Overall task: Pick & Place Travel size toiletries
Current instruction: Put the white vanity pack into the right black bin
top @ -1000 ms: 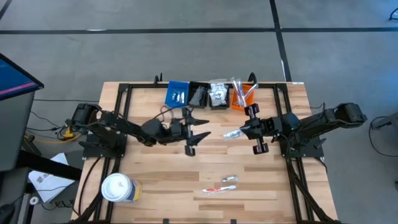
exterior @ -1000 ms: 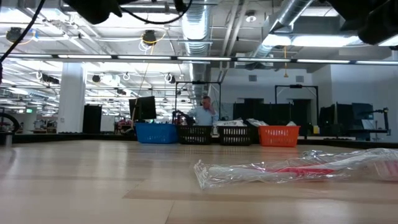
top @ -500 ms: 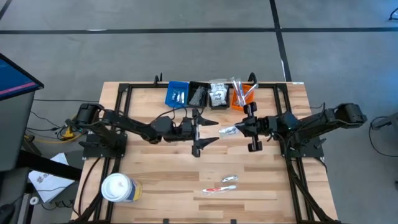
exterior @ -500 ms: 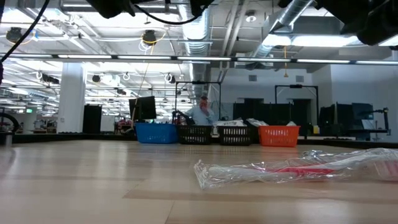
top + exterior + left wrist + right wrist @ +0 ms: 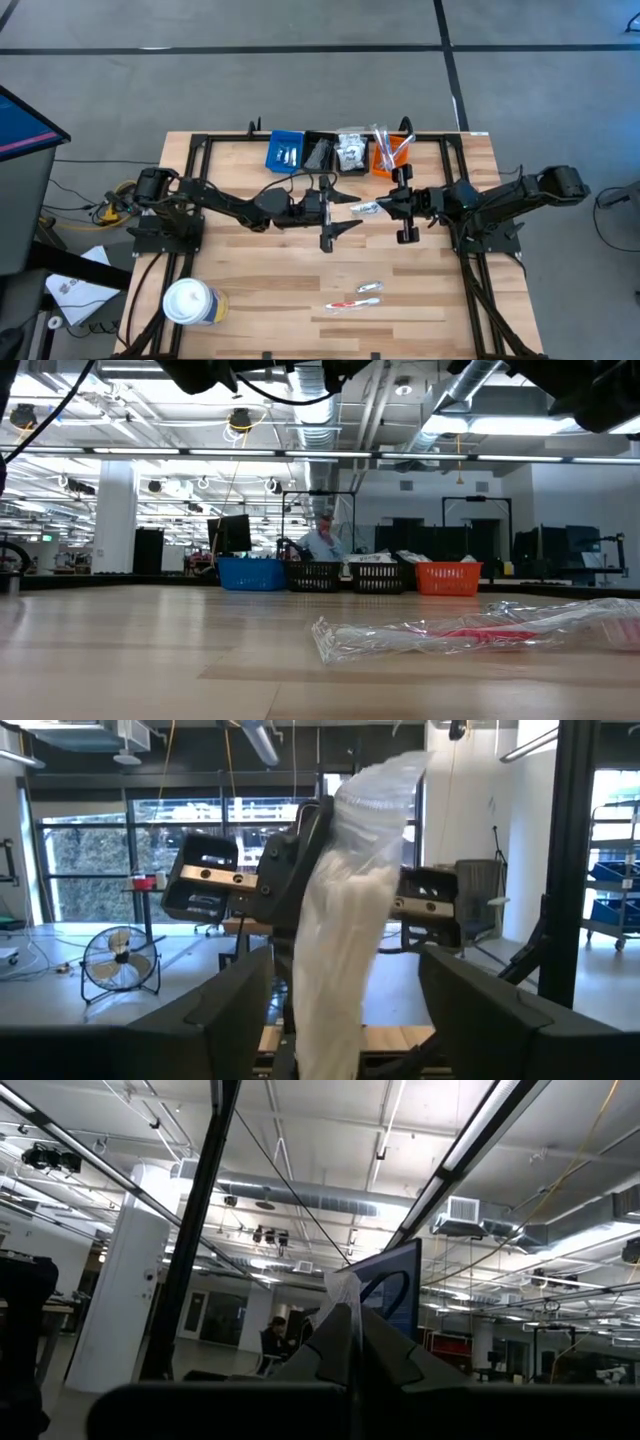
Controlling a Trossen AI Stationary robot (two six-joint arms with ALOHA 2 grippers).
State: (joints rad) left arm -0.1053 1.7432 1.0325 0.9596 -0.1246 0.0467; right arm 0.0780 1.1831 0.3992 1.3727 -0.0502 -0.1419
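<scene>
A clear plastic sachet (image 5: 366, 208) with white contents hangs in the air over the table's middle, with my right gripper (image 5: 388, 207) shut on it. In the left wrist view the sachet (image 5: 345, 940) stands between the two fingers of my open left gripper (image 5: 350, 1020), with a gap on each side. My left gripper (image 5: 347, 211) reaches in from the table's left and faces my right gripper (image 5: 295, 860). A wrapped red and white toothbrush (image 5: 352, 303) and a small sachet (image 5: 369, 288) lie flat on the table near its front; the toothbrush (image 5: 470, 632) also shows in the low view. My right gripper pinches the sachet's right end (image 5: 381, 208) between its two fingers, coming from the table's right and slanting a little upward. The sachet is lifted clear of the table and sticks out toward my left gripper. Its plastic tip (image 5: 344, 1292) shows just past the shut fingers.
Blue (image 5: 285, 150), black (image 5: 319, 152), black (image 5: 351, 150) and orange (image 5: 390, 155) bins stand in a row at the table's far edge, with items in them. A white tub with a yellow label (image 5: 188, 302) stands at the near left. A person shows far behind the table (image 5: 322, 543).
My left gripper has gone toward the table's right edge, toward my right gripper, until the held sachet's free end stands between its fingers. My right gripper has stayed in place with the sachet.
</scene>
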